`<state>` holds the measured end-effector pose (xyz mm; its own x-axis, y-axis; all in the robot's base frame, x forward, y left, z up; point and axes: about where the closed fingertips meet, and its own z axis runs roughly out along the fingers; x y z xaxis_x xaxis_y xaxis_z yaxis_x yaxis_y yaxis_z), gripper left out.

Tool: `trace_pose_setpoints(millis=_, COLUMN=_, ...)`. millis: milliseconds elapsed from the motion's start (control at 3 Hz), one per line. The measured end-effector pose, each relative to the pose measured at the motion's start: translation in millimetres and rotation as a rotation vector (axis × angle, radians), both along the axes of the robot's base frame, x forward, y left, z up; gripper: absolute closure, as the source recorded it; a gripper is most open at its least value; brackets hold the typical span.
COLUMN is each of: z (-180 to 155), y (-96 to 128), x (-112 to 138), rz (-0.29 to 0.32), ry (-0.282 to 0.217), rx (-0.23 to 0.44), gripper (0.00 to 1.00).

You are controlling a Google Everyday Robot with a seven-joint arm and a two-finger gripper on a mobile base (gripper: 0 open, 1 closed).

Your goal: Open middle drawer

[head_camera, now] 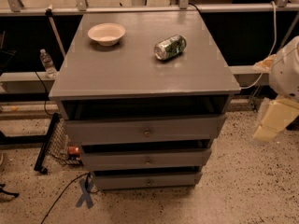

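Note:
A grey cabinet (140,69) stands in front of me with three grey drawers stacked under its top. The middle drawer (117,160) has a small round metal knob (148,161) at the centre of its front, and it stands slightly out from the frame. The taller top drawer (107,131) is above it and the shorter bottom drawer (121,181) is below. My gripper (274,121) is the white and beige part at the right edge. It hangs well to the right of the cabinet, higher than the cabinet top, and touches nothing.
A white bowl (106,33) and a green can lying on its side (170,47) sit on the cabinet top. A plastic bottle (47,62) stands on a ledge at the left. A wire basket (60,143), cables and a blue tape cross (85,193) are on the floor at the left.

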<state>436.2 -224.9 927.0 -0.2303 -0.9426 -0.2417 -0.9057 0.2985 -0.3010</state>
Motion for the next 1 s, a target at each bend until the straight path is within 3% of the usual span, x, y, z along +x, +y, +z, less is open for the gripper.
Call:
trace_pose_setpoints(millis=333, z=-23, y=6, x=-4, rz=-0.004, ry=0.019, rx=-0.036, gripper=0.00)
trace_pose_setpoints(millis=667, z=-77, y=17, x=-10, rz=-0.005, ry=0.054, rx=-0.030, gripper=0.00)
trace_pose_setpoints(millis=1000, z=-132, y=30, x=-4, rz=-0.013, ry=0.042, rx=0.032, gripper=0.00)
